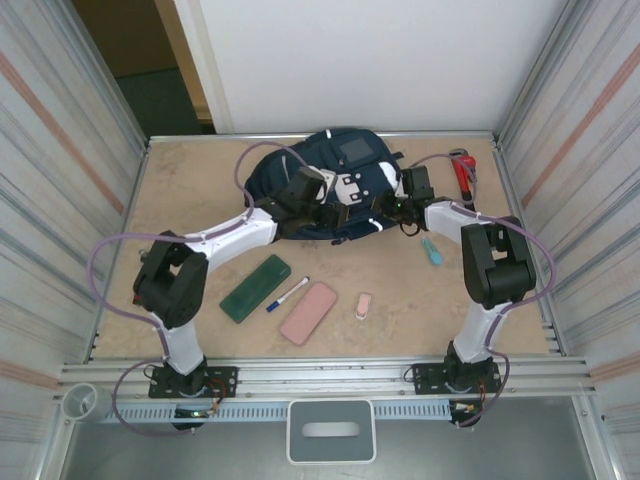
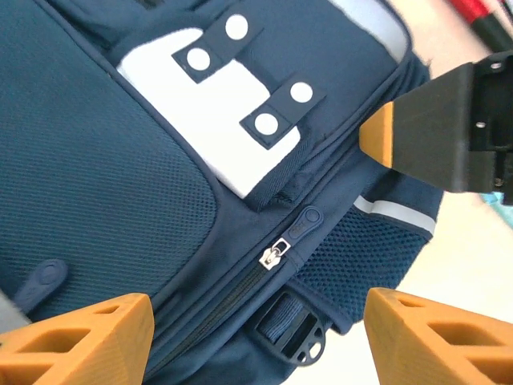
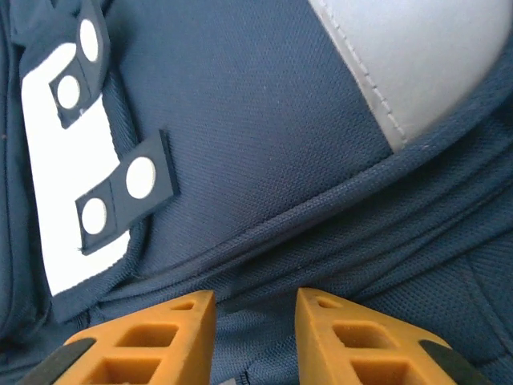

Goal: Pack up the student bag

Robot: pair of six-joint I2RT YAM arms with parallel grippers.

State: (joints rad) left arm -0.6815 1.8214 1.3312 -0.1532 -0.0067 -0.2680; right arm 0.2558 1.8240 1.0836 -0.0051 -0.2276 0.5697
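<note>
Top external view: I am watching the student bag [image 1: 335,140] lying by the worktop's far edge, zip [image 2: 276,255] fastened, green case [image 1: 255,288], pen [image 1: 288,294] and pink case [image 1: 308,313] waiting unpacked, left claw [image 2: 256,329] gaping empty, right claw [image 3: 255,309] narrowed on fabric, its hold impossible to tell.

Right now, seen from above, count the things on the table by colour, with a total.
Navy: 1, large fabric backpack
Dark green: 1, flat rectangular case
Pink: 2, rounded flat pouch and small block
Blue-and-white: 1, slim marker pen
Teal: 1, short tube
Red: 2, metal wrench and partly hidden tool
Total: 8
</note>
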